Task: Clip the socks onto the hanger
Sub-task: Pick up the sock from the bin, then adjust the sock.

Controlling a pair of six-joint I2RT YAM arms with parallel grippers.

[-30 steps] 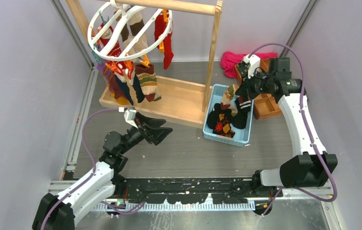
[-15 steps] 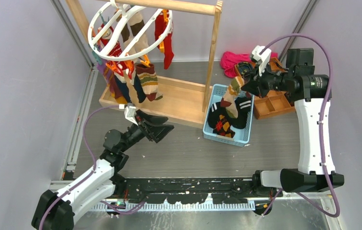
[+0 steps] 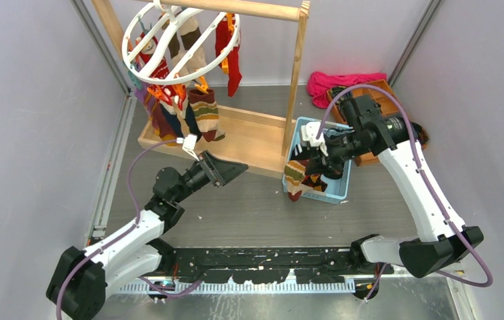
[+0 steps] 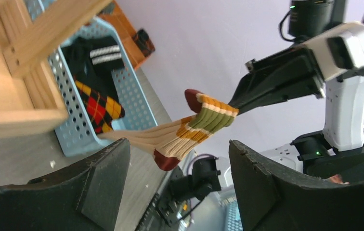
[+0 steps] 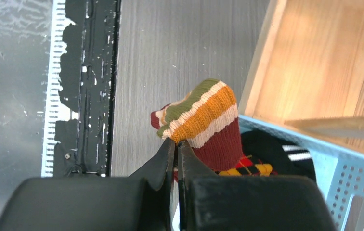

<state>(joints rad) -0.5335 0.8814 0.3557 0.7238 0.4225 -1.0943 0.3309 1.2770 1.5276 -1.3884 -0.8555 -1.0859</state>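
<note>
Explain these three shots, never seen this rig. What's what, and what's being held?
Two robot arms are bolted at the near edge of a grey table. The wide picture looks down from above and behind them. The other two come from a camera on each wrist, so each shows its own fingers. On the table stands a wooden rack with a round white hanger already carrying several socks. Beside it is a blue basket with more socks in it. A pink cloth lies at the back. The right fingers are shut on a striped sock, held in the air by the basket's near left corner. The left fingers are open and empty, pointed toward that sock.
</note>
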